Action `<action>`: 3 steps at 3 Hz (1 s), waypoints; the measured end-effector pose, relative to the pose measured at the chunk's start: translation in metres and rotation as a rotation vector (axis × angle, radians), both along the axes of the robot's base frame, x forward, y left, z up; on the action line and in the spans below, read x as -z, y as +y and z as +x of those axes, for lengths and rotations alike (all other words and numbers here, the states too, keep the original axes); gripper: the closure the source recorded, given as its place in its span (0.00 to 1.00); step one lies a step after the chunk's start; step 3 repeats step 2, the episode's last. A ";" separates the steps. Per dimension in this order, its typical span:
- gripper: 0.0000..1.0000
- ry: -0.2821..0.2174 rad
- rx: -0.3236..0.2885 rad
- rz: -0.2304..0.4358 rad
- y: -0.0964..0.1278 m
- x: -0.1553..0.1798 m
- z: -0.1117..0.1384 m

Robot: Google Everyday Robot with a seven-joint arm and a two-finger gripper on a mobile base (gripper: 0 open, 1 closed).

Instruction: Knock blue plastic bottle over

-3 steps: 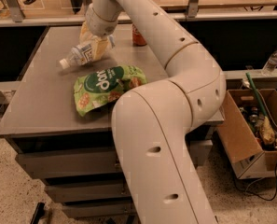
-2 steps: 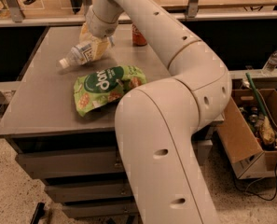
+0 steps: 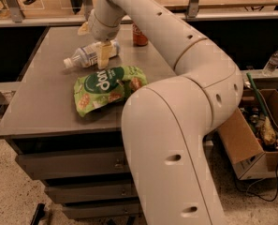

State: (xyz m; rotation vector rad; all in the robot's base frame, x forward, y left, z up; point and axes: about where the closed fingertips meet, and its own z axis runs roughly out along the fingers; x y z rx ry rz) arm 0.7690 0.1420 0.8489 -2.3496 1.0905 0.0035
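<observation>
The gray surface [image 3: 45, 102] carried everything. Largest on it was a green snack bag [image 3: 108, 86] with white lettering that I read as something like "dori", though the crumpled foil left me unsure.

Just behind the bag lay the blue plastic bottle [image 3: 87, 55], already on its side, with its white cap [image 3: 66, 63] pointing toward the left edge. Its white-and-blue label carried dark text too small to read.

I judged the bottle light, thin-walled and smooth, so it would probably roll or skid on the surface. If it stood upright again, a sideways push high on the body, near the shoulder, would tip it more surely than a squeeze.

A red can [image 3: 139, 34] stood upright farther back, well clear of the bottle. I could not make out its printing.

My gripper [image 3: 93, 42] hung just over the bottle's base end. Its yellowish fingers [image 3: 103, 55] were spread apart and gripped nothing, and the lower one hung right at the bottle's base.
</observation>
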 end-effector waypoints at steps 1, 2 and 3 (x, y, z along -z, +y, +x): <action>0.00 0.048 0.026 0.000 -0.006 0.006 -0.008; 0.00 0.048 0.026 0.000 -0.006 0.006 -0.008; 0.00 0.048 0.026 0.000 -0.006 0.006 -0.008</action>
